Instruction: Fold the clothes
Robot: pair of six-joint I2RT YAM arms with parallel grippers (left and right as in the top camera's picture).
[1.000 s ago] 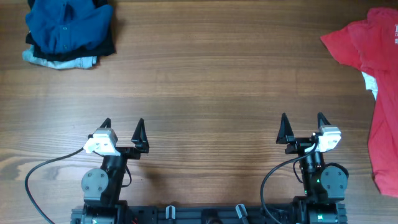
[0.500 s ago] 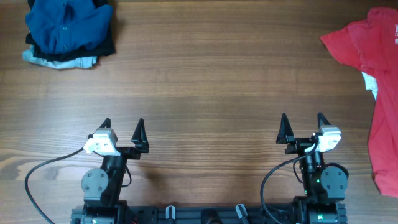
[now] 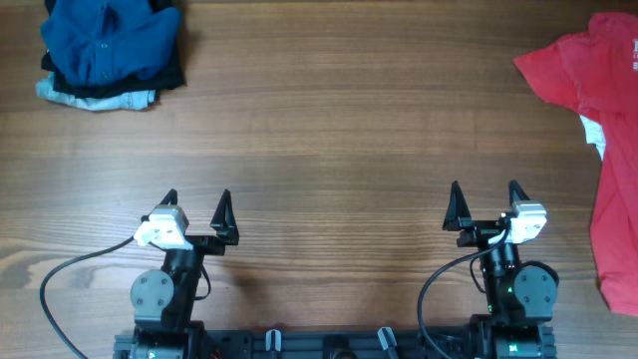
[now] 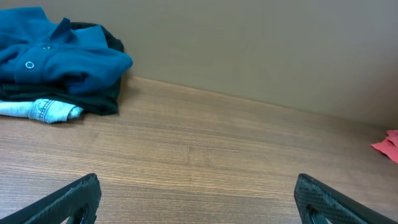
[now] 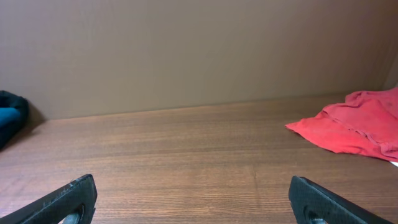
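A deep-blue collared shirt [image 3: 105, 40] lies folded on top of a pile at the far left corner, over a black piece [image 3: 169, 75] and a pale-blue piece [image 3: 100, 98]. The pile also shows in the left wrist view [image 4: 56, 62]. A red shirt [image 3: 598, 90] lies spread loosely at the right edge and shows in the right wrist view [image 5: 360, 124]. My left gripper [image 3: 196, 204] is open and empty near the front edge. My right gripper [image 3: 484, 196] is open and empty near the front edge, left of the red shirt.
A wooden table [image 3: 339, 150] spans the view. A plain brown wall [image 5: 186, 50] stands behind its far edge. Black cables [image 3: 60, 284] loop from both arm bases at the front.
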